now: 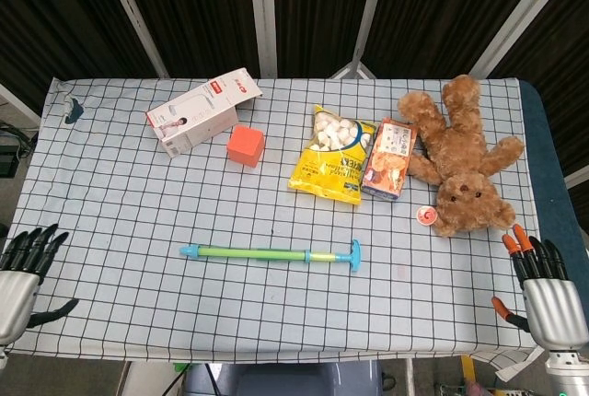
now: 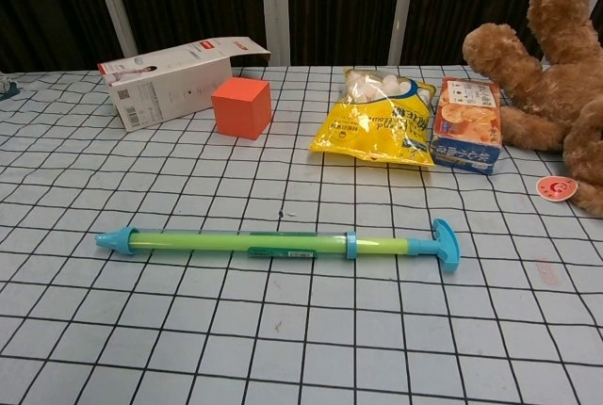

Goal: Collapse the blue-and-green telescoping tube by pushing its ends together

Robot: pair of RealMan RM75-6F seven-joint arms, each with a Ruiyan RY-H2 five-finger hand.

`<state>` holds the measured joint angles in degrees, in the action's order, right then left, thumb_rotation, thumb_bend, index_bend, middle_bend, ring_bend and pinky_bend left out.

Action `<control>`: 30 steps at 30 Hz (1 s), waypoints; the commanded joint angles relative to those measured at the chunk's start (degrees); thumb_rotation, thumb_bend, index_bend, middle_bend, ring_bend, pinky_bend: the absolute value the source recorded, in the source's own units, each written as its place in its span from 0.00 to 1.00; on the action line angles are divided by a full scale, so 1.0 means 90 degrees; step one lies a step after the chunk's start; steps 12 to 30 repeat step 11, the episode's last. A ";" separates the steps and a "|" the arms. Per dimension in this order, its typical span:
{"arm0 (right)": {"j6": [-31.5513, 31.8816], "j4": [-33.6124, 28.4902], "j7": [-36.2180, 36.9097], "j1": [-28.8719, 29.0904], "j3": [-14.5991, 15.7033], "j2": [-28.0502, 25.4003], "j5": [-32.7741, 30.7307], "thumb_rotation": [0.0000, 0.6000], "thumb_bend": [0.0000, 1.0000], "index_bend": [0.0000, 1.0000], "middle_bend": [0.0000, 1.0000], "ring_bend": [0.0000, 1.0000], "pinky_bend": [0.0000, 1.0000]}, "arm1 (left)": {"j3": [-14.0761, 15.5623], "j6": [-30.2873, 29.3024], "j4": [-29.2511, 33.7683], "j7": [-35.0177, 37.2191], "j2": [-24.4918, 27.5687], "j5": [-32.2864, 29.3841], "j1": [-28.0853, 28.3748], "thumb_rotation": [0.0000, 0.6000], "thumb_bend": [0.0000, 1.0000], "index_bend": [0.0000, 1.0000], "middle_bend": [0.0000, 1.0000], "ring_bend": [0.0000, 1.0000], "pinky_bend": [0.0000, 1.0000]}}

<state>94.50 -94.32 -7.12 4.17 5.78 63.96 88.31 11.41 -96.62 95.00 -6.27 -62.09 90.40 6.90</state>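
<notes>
The blue-and-green telescoping tube (image 1: 271, 253) (image 2: 278, 244) lies flat on the checked cloth near the table's front, its pointed blue tip to the left and its T-shaped blue handle to the right. Nothing touches it. My left hand (image 1: 20, 278) is at the far left front corner, fingers apart and holding nothing. My right hand (image 1: 547, 296) is at the far right front corner, fingers spread, also holding nothing. Both are far from the tube's ends. The chest view shows neither hand.
Behind the tube stand a white carton (image 1: 202, 110), an orange cube (image 1: 246, 145), a yellow snack bag (image 1: 334, 155) and an orange box (image 1: 390, 157). A teddy bear (image 1: 460, 158) lies at the back right, a small round disc (image 1: 426, 215) beside it.
</notes>
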 commanded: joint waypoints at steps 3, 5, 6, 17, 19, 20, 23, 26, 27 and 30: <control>0.0221 0.0140 0.0396 -0.0251 -0.0093 -0.0139 0.0029 1.00 0.24 0.00 0.00 0.00 0.00 | -0.0178 -0.0382 -0.0191 0.0235 0.0091 0.0089 -0.0344 1.00 0.12 0.00 0.00 0.00 0.00; 0.0284 0.0168 0.0530 -0.0288 -0.0176 -0.0137 0.0026 1.00 0.24 0.00 0.00 0.00 0.00 | -0.0238 -0.0453 -0.0226 0.0312 0.0109 0.0091 -0.0419 1.00 0.12 0.00 0.00 0.00 0.00; 0.0261 0.0195 0.0564 -0.0299 -0.0213 -0.0128 0.0003 1.00 0.24 0.00 0.00 0.00 0.00 | -0.0275 -0.0453 -0.0227 0.0379 0.0123 0.0068 -0.0455 1.00 0.12 0.00 0.00 0.00 0.00; 0.0034 0.0207 0.0437 -0.0289 -0.0272 -0.0123 -0.0049 1.00 0.24 0.00 0.00 0.00 0.00 | -0.0431 -0.0331 -0.0251 0.0477 0.0144 -0.0017 -0.0492 1.00 0.12 0.00 0.00 0.00 0.00; 0.0034 0.0207 0.0437 -0.0289 -0.0272 -0.0123 -0.0049 1.00 0.24 0.00 0.00 0.00 0.00 | -0.0431 -0.0331 -0.0251 0.0477 0.0144 -0.0017 -0.0492 1.00 0.12 0.00 0.00 0.00 0.00; 0.0034 0.0207 0.0437 -0.0289 -0.0272 -0.0123 -0.0049 1.00 0.24 0.00 0.00 0.00 0.00 | -0.0431 -0.0331 -0.0251 0.0477 0.0144 -0.0017 -0.0492 1.00 0.12 0.00 0.00 0.00 0.00; 0.0034 0.0207 0.0437 -0.0289 -0.0272 -0.0123 -0.0049 1.00 0.24 0.00 0.00 0.00 0.00 | -0.0431 -0.0331 -0.0251 0.0477 0.0144 -0.0017 -0.0492 1.00 0.12 0.00 0.00 0.00 0.00; 0.0034 0.0207 0.0437 -0.0289 -0.0272 -0.0123 -0.0049 1.00 0.24 0.00 0.00 0.00 0.00 | -0.0431 -0.0331 -0.0251 0.0477 0.0144 -0.0017 -0.0492 1.00 0.12 0.00 0.00 0.00 0.00; 0.0034 0.0207 0.0437 -0.0289 -0.0272 -0.0123 -0.0049 1.00 0.24 0.00 0.00 0.00 0.00 | -0.0431 -0.0331 -0.0251 0.0477 0.0144 -0.0017 -0.0492 1.00 0.12 0.00 0.00 0.00 0.00; 0.0034 0.0207 0.0437 -0.0289 -0.0272 -0.0123 -0.0049 1.00 0.24 0.00 0.00 0.00 0.00 | -0.0431 -0.0331 -0.0251 0.0477 0.0144 -0.0017 -0.0492 1.00 0.12 0.00 0.00 0.00 0.00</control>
